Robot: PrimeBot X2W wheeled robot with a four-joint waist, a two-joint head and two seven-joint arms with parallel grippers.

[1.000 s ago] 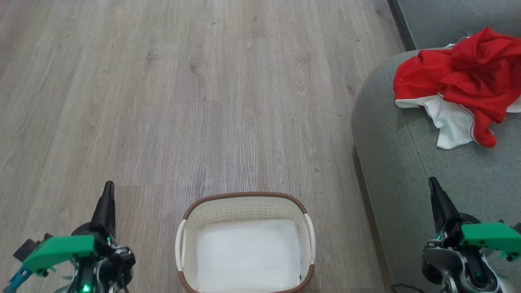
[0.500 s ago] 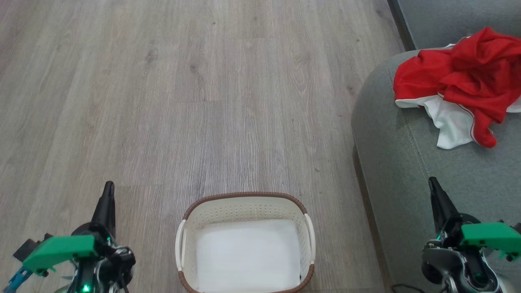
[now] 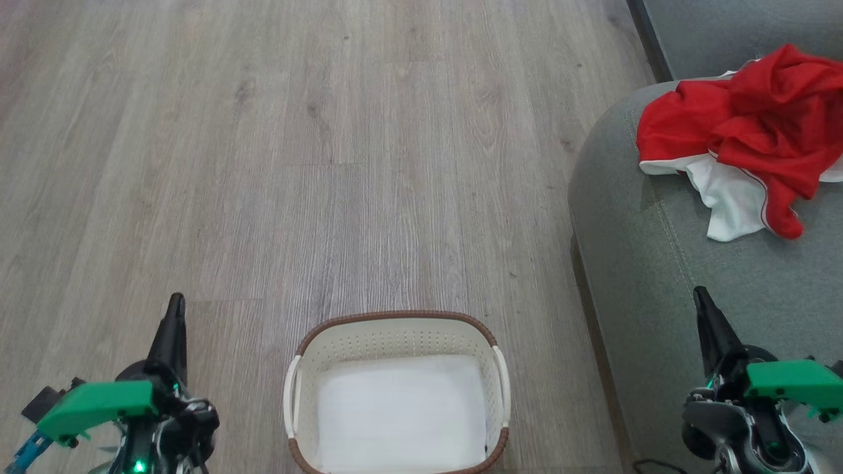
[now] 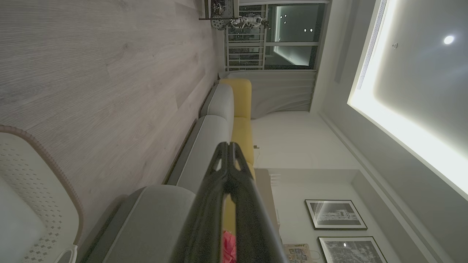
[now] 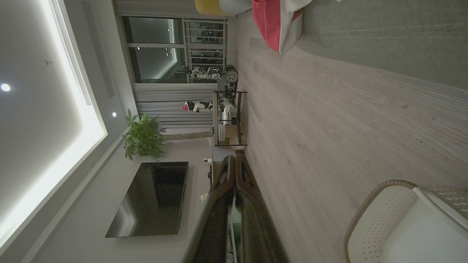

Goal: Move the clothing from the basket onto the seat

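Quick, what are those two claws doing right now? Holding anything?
Left claw: closed, holding nothing.
Right claw: closed, holding nothing.

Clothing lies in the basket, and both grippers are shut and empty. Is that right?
No. The head view shows the clothing on the seat, not in the basket. The left gripper and right gripper are indeed shut and empty.
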